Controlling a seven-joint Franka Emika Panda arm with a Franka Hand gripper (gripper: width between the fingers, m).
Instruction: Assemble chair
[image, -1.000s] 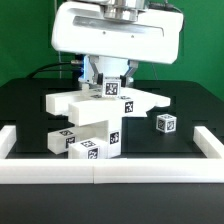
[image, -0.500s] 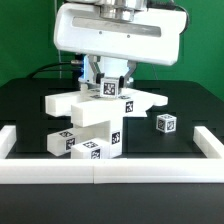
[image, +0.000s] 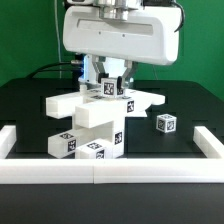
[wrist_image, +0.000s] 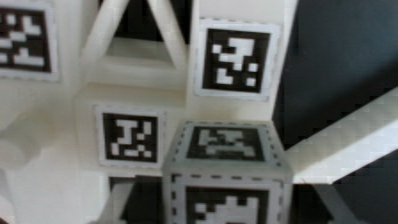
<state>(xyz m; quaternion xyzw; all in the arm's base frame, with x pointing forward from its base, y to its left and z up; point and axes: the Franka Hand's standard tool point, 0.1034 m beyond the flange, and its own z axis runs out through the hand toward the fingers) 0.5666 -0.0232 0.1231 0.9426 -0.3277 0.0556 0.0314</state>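
The chair (image: 92, 125) is a partly joined stack of matte white tagged parts: a flat slab (image: 140, 101) lies across chunky bars (image: 88, 146). My gripper (image: 112, 87) hangs straight over the slab and is shut on a small tagged cube (image: 112, 90), which sits at the slab's top. In the wrist view the cube (wrist_image: 224, 150) fills the space between the dark fingers (wrist_image: 146, 196). Beyond it are tagged bars (wrist_image: 235, 55) of the chair. A second small cube (image: 166, 123) stands loose on the black table, to the exterior view's right of the stack.
A plain white border rail (image: 100, 172) runs along the front, with its ends turning up at the exterior view's left (image: 8, 140) and right (image: 204, 144). The robot's large white body (image: 122, 35) hangs low over the stack.
The arm and the held cube have turned. The chair parts have turned slightly and the loose cube has stayed put.
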